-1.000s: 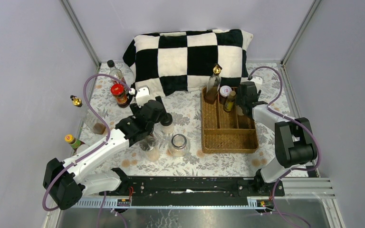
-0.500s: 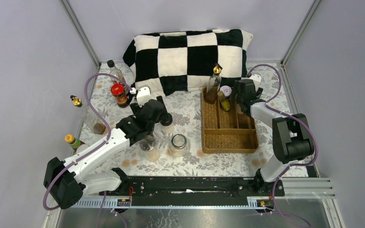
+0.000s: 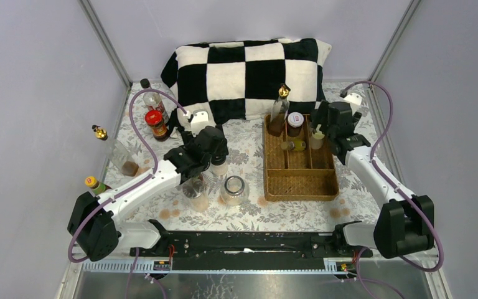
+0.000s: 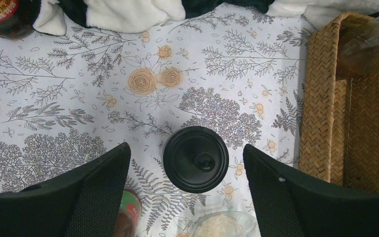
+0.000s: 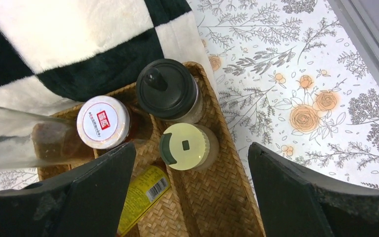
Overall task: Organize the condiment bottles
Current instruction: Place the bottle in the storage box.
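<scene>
My left gripper (image 3: 215, 151) hangs open above a black-capped jar (image 4: 195, 159), whose cap sits between the fingertips but apart from both. Over the far right of the wicker tray (image 3: 300, 194), my right gripper (image 5: 191, 146) is open and holds nothing. Below it in the tray stand a pale-yellow-capped jar (image 5: 187, 146), a black-capped jar (image 5: 168, 89), a white-lidded jar (image 5: 102, 122) and a tall gold-topped bottle (image 3: 279, 107). A yellow-labelled bottle (image 5: 140, 197) lies on its side in a middle compartment.
On the left of the cloth stand a red-capped jar (image 3: 156, 123), a black-capped clear bottle (image 3: 150, 94), a gold-topped bottle (image 3: 102, 133) and a yellow-capped bottle (image 3: 93, 184). Two clear jars (image 3: 234, 190) sit near the front. A checkered pillow (image 3: 249, 75) lies at the back.
My right gripper opened and drew back to the right; the yellow-labelled bottle that leaned beside it now lies tipped over in the tray. The left gripper shifted slightly right.
</scene>
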{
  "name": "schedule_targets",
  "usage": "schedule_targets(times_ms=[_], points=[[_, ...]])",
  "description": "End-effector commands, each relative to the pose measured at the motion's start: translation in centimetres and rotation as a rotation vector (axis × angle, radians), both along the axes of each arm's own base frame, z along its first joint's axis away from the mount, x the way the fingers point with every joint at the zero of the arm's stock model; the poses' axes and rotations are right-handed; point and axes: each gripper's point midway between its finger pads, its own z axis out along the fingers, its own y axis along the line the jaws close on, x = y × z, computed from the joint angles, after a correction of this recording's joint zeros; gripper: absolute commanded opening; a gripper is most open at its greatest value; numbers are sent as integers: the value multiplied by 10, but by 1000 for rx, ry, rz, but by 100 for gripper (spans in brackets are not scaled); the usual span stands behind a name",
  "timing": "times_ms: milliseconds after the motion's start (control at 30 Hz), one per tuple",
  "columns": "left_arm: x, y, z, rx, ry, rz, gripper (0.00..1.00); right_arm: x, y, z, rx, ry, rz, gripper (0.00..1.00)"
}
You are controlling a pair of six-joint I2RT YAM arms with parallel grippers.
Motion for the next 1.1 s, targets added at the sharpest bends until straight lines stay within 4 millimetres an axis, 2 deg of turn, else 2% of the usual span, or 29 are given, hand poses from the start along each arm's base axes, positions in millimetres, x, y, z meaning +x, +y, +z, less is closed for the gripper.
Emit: schedule_targets(times_ms=[0,133,367,467,633,767,933,1067], points=[[5,-1,14,-22,-34,6,88,-13,8,2,13,58,69,90],[5,1,17,-14,-42,10,88,-32,43,-12,69,125,217,86],[7,0,29,-28,-60,11,88,-91,102,-37,14,211,396,84],[8,-2,31,-35,-62,6,88,-107,108,-40,-42,240,404,84],[7,-3,32,-40,-59,4,87,-115,94,-51,-86,275,353,79],[7,-3,29,-37,-55,4,87,-115,88,-60,-95,280,311,75],[7,-3,29,-41,-52,3,87,-113,99,-79,-62,307,332,73],[6,-2,29,-40,-55,5,87,-111,106,-85,-48,313,344,73]])
